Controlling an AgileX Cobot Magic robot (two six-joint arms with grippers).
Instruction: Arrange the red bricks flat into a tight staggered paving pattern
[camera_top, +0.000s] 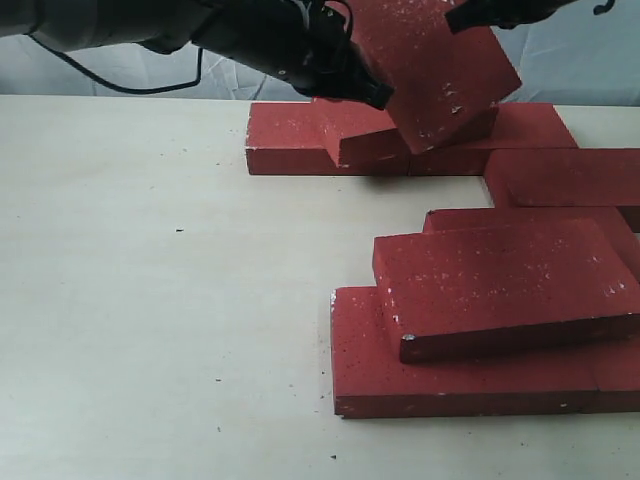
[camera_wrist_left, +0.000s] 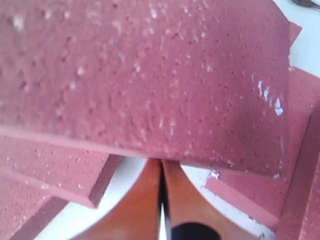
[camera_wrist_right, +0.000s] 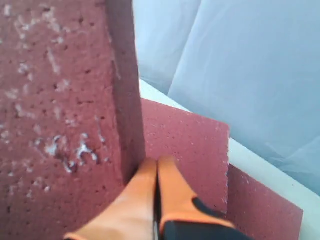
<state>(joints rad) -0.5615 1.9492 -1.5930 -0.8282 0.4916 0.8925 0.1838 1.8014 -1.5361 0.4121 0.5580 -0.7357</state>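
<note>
One red brick (camera_top: 435, 70) is tilted up above the back row, squeezed between my two grippers. My left gripper (camera_top: 378, 97) is shut, and its tips push on the brick's lower left edge. In the left wrist view the left gripper (camera_wrist_left: 161, 162) meets the edge of this brick (camera_wrist_left: 150, 75). My right gripper (camera_top: 452, 20) is shut too and presses on the upper edge. The right wrist view shows the right gripper (camera_wrist_right: 156, 161) against the brick's (camera_wrist_right: 55, 100) side. More red bricks lie flat behind (camera_top: 300, 140), and a slanted brick (camera_top: 500, 285) rests on a flat one (camera_top: 450, 385).
The pale table (camera_top: 150, 300) stretches left of the bricks. Other red bricks lie at the right edge (camera_top: 565, 175) and behind the front stack (camera_top: 530, 215). A grey-blue backdrop (camera_wrist_right: 250, 65) hangs behind the table. A black cable (camera_top: 120, 85) trails from the left arm.
</note>
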